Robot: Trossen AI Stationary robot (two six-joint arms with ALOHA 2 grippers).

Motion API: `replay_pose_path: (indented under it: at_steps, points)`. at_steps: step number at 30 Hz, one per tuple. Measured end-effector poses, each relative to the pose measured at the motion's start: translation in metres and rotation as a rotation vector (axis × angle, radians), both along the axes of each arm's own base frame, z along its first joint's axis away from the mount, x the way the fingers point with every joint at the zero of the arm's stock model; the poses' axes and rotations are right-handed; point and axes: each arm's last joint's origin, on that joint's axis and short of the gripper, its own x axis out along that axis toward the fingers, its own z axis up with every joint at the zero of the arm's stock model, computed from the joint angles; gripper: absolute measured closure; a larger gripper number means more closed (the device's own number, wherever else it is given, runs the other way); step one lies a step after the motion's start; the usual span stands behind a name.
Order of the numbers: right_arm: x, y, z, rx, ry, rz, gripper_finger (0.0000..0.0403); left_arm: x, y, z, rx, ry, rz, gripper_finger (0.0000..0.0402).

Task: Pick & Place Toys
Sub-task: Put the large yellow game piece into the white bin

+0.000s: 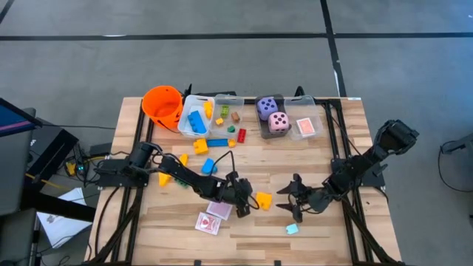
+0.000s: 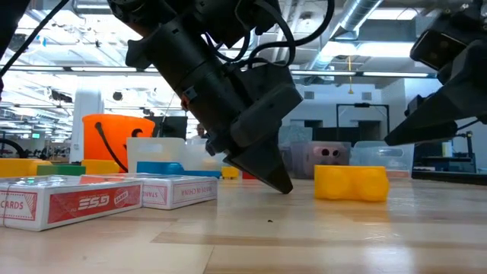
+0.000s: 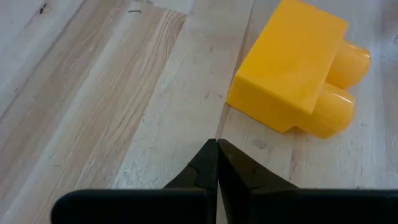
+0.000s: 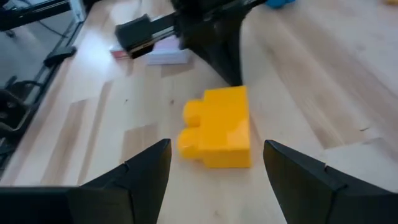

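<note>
High view: one yellow two-stud plastic block (image 1: 264, 200) lies on the bare wooden table (image 1: 355, 148), near the front middle, between both arms. Its studs point toward the table's front edge, sideways to the right gripper (image 1: 290, 199), whose fingers stand apart, holding nothing, lined up on the block from just beside it. Left gripper (image 1: 244, 209) sits just beside the block's left side, tips pressed together on the wood, empty. Right arm looks better placed to grasp. Two boxed red-patterned card decks (image 1: 209, 217) lie near the left gripper.
</note>
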Motion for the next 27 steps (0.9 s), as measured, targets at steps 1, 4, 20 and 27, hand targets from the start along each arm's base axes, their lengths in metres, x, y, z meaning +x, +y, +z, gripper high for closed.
replay_pose_path:
  at_steps: [1,4,20,27]
  points:
    - [0.0,0.0,0.0,0.002,0.001,0.001,0.0153,0.0,0.0,0.0,0.007,0.003,-0.009,0.0398]
    - [-0.001,0.001,-0.001,0.005,0.005,-0.003,0.0147,0.0,0.0,0.0,0.02,0.007,-0.024,0.04]
    - [-0.001,-0.004,-0.002,-0.028,0.008,-0.066,0.0046,0.004,0.021,0.015,0.029,-0.01,0.009,0.0401]
    - [-0.002,-0.004,-0.003,0.007,0.006,-0.102,0.0069,0.004,0.024,0.015,0.031,-0.006,0.015,0.0401]
